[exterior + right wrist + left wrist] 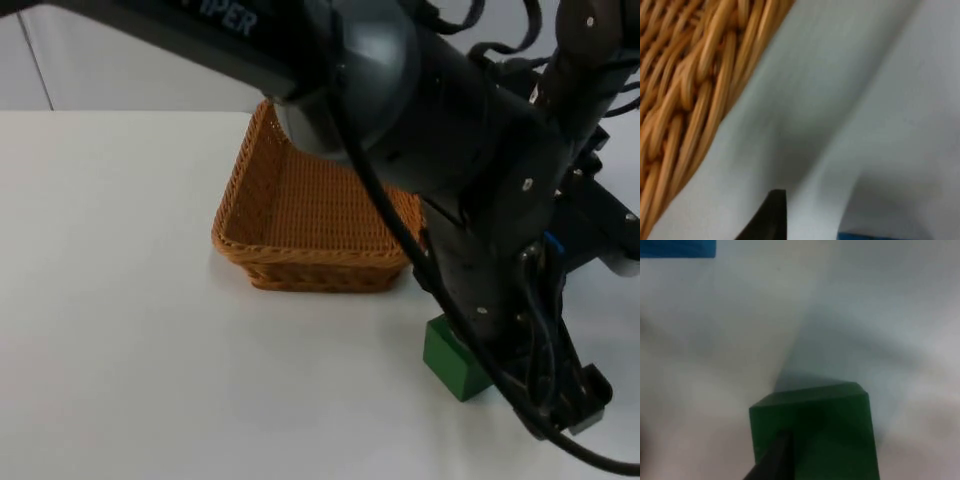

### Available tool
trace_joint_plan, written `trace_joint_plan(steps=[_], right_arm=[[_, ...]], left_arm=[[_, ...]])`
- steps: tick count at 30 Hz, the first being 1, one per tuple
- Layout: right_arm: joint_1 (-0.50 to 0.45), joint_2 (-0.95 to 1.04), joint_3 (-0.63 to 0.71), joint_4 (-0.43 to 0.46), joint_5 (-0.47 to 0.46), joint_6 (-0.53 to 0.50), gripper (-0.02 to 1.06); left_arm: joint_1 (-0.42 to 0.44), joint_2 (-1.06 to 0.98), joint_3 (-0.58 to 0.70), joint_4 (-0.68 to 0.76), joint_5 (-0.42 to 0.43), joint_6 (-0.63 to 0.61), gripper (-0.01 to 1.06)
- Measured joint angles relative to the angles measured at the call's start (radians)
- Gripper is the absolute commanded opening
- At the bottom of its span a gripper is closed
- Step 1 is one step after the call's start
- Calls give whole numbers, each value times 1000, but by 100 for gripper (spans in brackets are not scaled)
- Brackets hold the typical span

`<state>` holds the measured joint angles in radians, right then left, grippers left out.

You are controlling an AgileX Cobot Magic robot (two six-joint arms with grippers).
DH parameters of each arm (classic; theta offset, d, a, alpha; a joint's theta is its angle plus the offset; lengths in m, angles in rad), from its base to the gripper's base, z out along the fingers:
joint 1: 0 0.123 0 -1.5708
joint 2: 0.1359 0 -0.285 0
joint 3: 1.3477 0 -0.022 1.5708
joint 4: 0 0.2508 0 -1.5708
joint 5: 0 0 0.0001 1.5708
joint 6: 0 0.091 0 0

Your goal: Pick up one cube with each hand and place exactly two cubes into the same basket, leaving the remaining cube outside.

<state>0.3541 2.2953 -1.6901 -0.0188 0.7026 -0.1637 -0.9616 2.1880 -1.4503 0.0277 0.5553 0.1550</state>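
Now left gripper [500, 385] is hovering at the green cube [455, 360] just beside the basket [240, 215]; jaws open; cube is looking light, rigid, smooth; pinching flat opposite faces seems best.

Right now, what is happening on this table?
The left gripper is down at a green cube on the table, in front of the wicker basket. The right gripper is low beside the basket's wall. A blue cube lies nearby. No cube is visible in the basket.

White table [120, 300]: basket [300, 215], green cube [455, 362].
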Motion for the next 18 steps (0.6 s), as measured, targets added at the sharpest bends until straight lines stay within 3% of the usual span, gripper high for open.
trace_joint_plan(steps=[10,18], right_arm=[[0,2,0,0,-10,4,101],[0,2,0,0,-16,4,101]], left_arm=[[0,-2,-4,28,29,-42,101],[0,9,-4,142,29,-112,101]])
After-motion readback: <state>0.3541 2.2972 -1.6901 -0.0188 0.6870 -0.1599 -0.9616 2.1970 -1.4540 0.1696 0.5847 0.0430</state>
